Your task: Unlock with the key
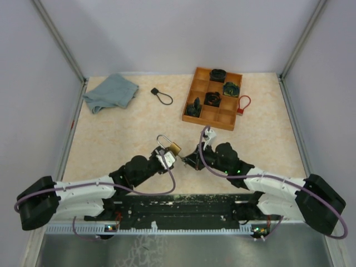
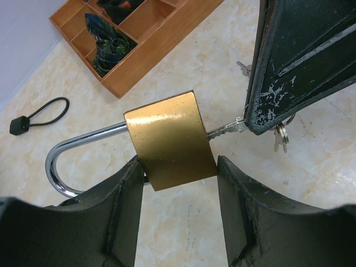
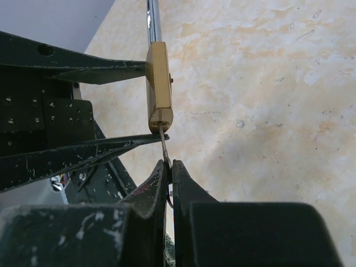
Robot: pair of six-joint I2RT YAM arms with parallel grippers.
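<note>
A brass padlock (image 2: 169,139) with a steel shackle (image 2: 61,161) is held off the table, my left gripper (image 2: 179,166) shut on its body. From above, the padlock (image 1: 172,147) sits at the left gripper (image 1: 167,158) tip near the table's middle. The key (image 2: 225,130) has its blade in the padlock's bottom end. My right gripper (image 3: 169,164) is shut on the key (image 3: 163,143) just below the padlock (image 3: 159,83). Spare keys (image 2: 281,137) dangle from the ring. One shackle leg is hidden behind my left finger.
A wooden compartment tray (image 1: 194,89) holding dark items stands at the back right, with a red looped tag (image 1: 243,104) beside it. A black loop strap (image 1: 161,94) and a folded blue cloth (image 1: 111,92) lie at the back left.
</note>
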